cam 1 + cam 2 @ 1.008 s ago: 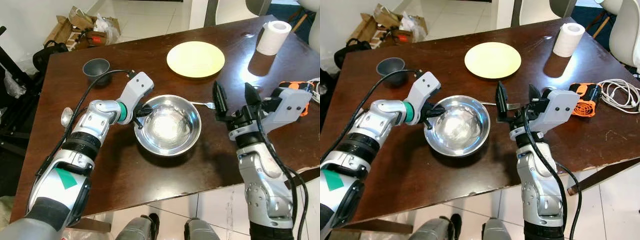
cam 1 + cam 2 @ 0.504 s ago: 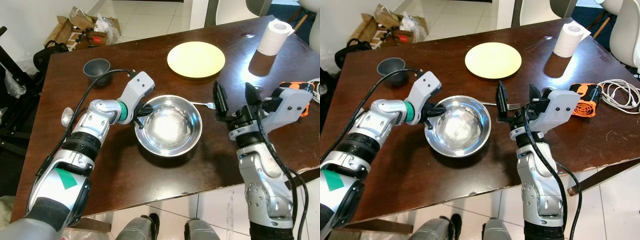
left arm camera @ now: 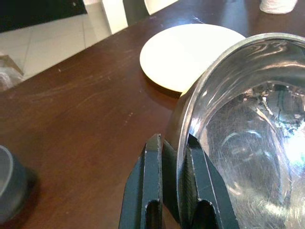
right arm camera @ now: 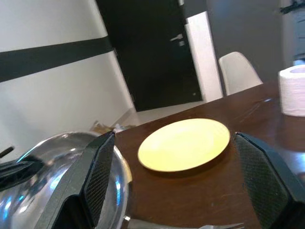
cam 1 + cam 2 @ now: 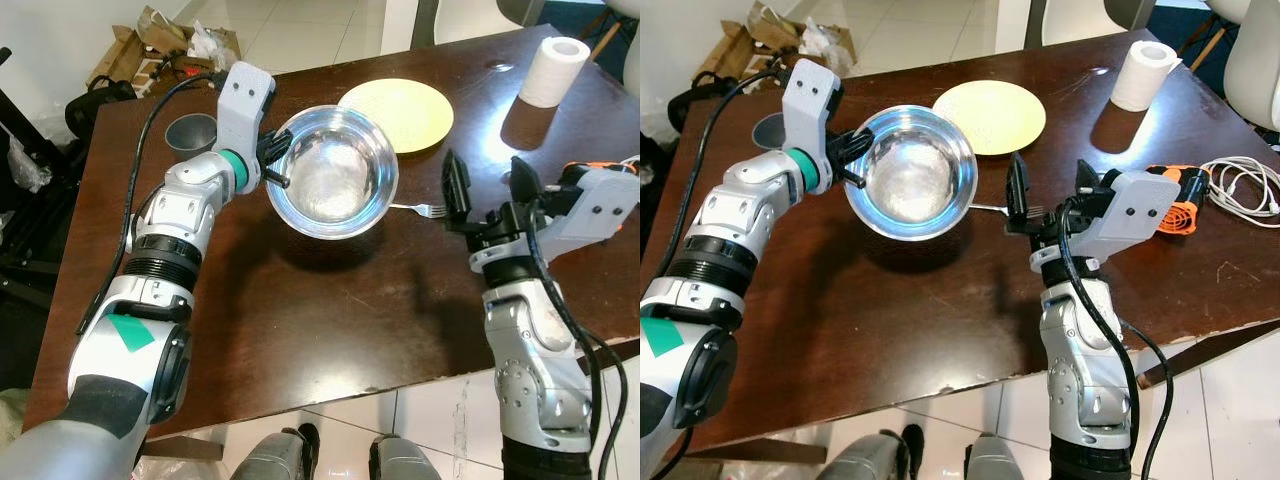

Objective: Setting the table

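A steel bowl [image 5: 332, 170] is held clear of the dark wooden surface [image 5: 300, 330], its shadow cast on the wood beneath it. Its near-left rim is pinched by the left tool [image 5: 275, 165], whose two black fingers [image 3: 152, 191] are closed on the rim, one inside the bowl and one outside, as is seen in the left wrist view. The bowl is tilted, its opening turned up and slightly toward the camera. Its far edge overlaps, in the head views, the near-left edge of a yellow plate [image 5: 410, 110], which lies flat on the surface further back.

The right tool [image 5: 485, 195] is held above the surface to the right of the bowl, with its fingers [image 4: 95, 176] spread wide apart and nothing between them. A fork [image 5: 420, 209] lies on the surface between the bowl and the right tool, just beside the left finger of that tool in the head views.

A grey cup [image 5: 190, 133] stands near the far-left corner, behind the left arm. A roll of paper [image 5: 548, 70] stands upright near the far-right edge. An orange device [image 5: 1180, 195] with white cables [image 5: 1240, 175] lies at the right edge, behind the right wrist. Boxes and bags [image 5: 165, 50] are seen on the tiled floor beyond the surface.
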Tool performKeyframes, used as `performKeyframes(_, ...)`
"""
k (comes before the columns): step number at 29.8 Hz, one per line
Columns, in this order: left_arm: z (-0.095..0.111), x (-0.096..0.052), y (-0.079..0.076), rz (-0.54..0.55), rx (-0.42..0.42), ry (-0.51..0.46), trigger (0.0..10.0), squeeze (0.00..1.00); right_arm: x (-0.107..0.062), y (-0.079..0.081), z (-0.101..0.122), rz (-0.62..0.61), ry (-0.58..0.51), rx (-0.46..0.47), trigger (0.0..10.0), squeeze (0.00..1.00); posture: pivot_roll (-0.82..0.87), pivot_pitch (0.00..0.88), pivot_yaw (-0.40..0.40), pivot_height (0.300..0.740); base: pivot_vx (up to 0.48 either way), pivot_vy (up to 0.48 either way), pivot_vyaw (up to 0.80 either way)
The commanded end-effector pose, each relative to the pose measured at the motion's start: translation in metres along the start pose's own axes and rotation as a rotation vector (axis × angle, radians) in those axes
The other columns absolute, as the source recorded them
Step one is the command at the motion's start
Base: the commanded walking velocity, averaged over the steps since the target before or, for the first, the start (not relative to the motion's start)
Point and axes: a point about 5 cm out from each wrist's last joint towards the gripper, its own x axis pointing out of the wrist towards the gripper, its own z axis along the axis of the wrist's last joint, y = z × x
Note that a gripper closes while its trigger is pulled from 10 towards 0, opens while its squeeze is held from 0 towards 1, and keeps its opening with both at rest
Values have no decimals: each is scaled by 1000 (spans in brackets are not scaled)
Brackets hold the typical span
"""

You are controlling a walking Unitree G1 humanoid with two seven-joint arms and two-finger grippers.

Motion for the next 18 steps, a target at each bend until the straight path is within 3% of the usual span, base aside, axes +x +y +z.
performKeyframes(1, 6, -3, 3, 27, 19, -40, 10000, 0, 0, -4, 2, -46, -17, -12, 10000, 0, 2, 30, 160, 740, 0, 0, 0)
performKeyframes(4, 7, -3, 1, 45, -13, -62, 10000, 0, -1, -13, -1, -117, -20, 8, 10000, 0, 3, 32, 158, 740, 0, 0, 0)
performKeyframes(7, 11, -4, -3, 62, -61, -114, 10000, 0, -1, -13, -7, -121, -4, 240, 10000, 0, 3, 34, 151, 740, 0, 0, 0)
performKeyframes(9, 12, -5, -3, 70, -52, -134, 10000, 0, -1, -9, -8, -80, 12, 276, 10000, 0, 3, 36, 151, 740, 0, 0, 0)
performKeyframes(10, 13, -5, -4, 74, -44, -146, 10000, 0, -1, -6, -8, -45, 26, 290, 10000, 141, 2, 36, 148, 740, 0, 0, 0)
performKeyframes(11, 14, -6, -5, 81, -35, -163, 10000, 0, -1, -4, -10, -20, 50, 311, 10000, 1000, -1, 39, 138, 740, 0, 0, 0)
performKeyframes(18, 9, -10, -9, 85, -45, -193, 10000, 0, -4, -1, -18, 59, 155, 305, 10000, 1000, -8, 50, 104, 740, 0, 0, 0)
